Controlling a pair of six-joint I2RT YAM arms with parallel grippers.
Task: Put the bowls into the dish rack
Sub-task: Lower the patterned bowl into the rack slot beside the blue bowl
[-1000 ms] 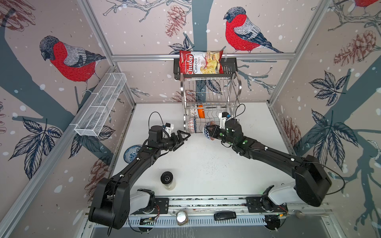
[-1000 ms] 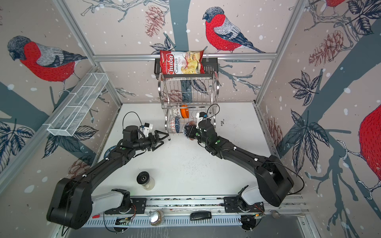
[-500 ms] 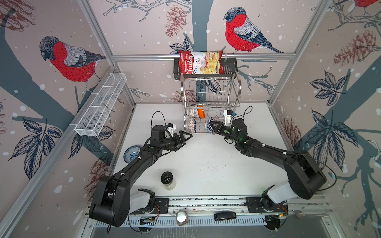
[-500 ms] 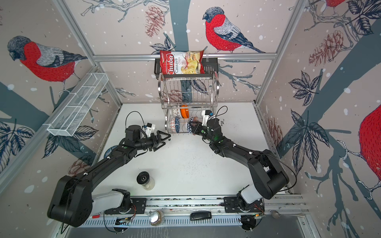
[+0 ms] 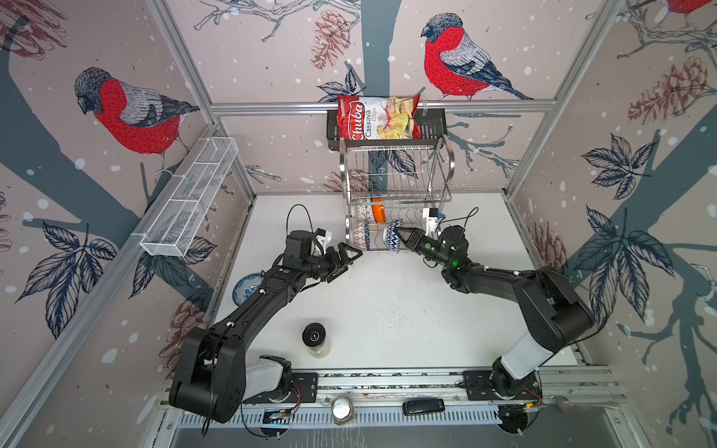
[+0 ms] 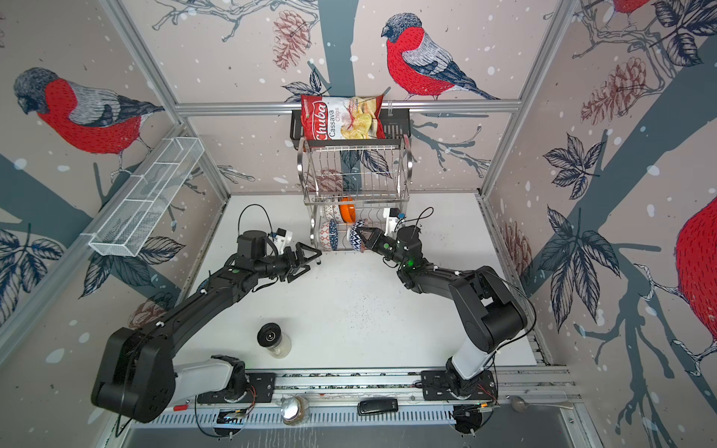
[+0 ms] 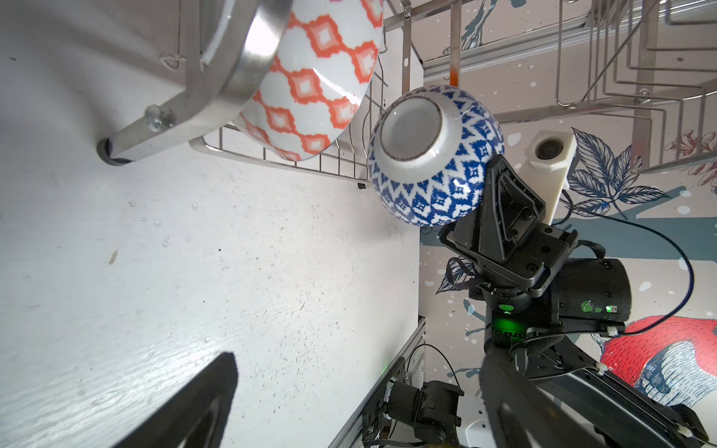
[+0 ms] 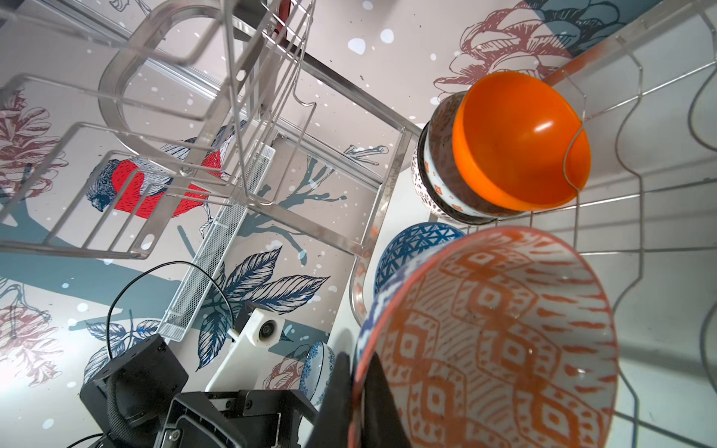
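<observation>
The steel dish rack (image 5: 395,174) (image 6: 355,170) stands at the back of the table. My right gripper (image 5: 401,234) (image 6: 362,234) (image 8: 355,364) is shut on the rim of the blue triangle-patterned bowl (image 5: 392,241) (image 6: 356,240) (image 7: 434,155) (image 8: 496,341), held on edge at the lower tier's front. The red-orange patterned bowl (image 5: 364,235) (image 7: 310,85) stands in that tier to its left. Behind them the plain orange bowl (image 5: 378,211) (image 8: 520,143) is nested against two patterned bowls. My left gripper (image 5: 351,262) (image 6: 310,263) (image 7: 357,388) hangs open and empty beside the rack's front left leg.
A blue-white floral bowl (image 5: 248,287) lies at the table's left edge under my left arm. A black-lidded jar (image 5: 315,337) stands near the front. The white mesh tray (image 5: 190,201) hangs on the left wall. A chips bag (image 5: 376,118) sits in the black basket above the rack.
My right arm has swung its elbow inward and carried the blue triangle bowl slightly toward the rack's lower tier. The left arm has barely moved and stays open.
</observation>
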